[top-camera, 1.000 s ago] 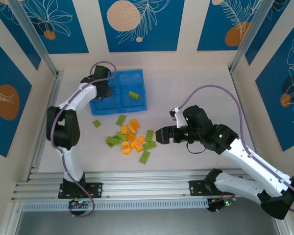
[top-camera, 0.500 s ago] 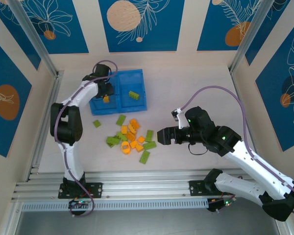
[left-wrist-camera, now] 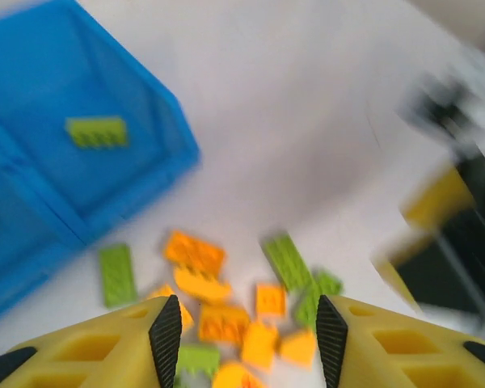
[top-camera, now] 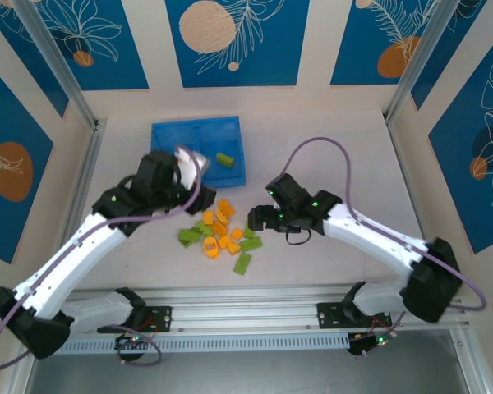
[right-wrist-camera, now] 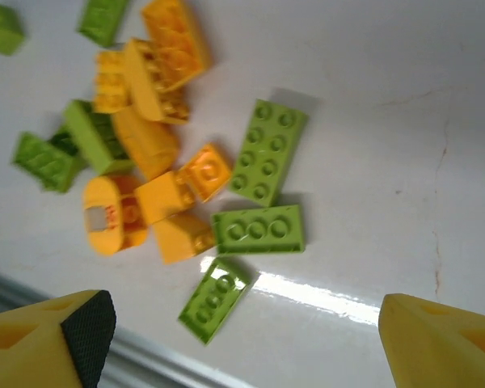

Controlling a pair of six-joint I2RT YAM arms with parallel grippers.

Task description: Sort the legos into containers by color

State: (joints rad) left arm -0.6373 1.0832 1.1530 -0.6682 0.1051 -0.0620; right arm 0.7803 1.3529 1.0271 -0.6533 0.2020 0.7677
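Observation:
The blue tray [top-camera: 171,136] lies at the back left, with one lime green lego [top-camera: 223,159] in its right compartment [left-wrist-camera: 105,174] and one orange lego in its left. The other legos, orange-yellow and green, sit in a loose pile [top-camera: 220,232] on the table in front of the tray. My left gripper [top-camera: 194,189] hovers between the tray and the pile, open and holding nothing, with the pile [left-wrist-camera: 226,299] just beyond its fingers [left-wrist-camera: 166,331]. My right gripper [top-camera: 257,219] stands wide open at the pile's right edge. Below it lie three flat green bricks, one of them [right-wrist-camera: 259,229] near the middle of the right wrist view.
A metal rail [top-camera: 246,316] runs along the near table edge and shows grey in the right wrist view [right-wrist-camera: 32,295]. Patterned walls close in the back and both sides. Bare white table [top-camera: 345,156] stretches to the right of the tray and pile.
My left arm has swung back from the tray's left compartment, where an orange lego lay half a second ago, toward the pile. My right gripper has moved down beside the pile.

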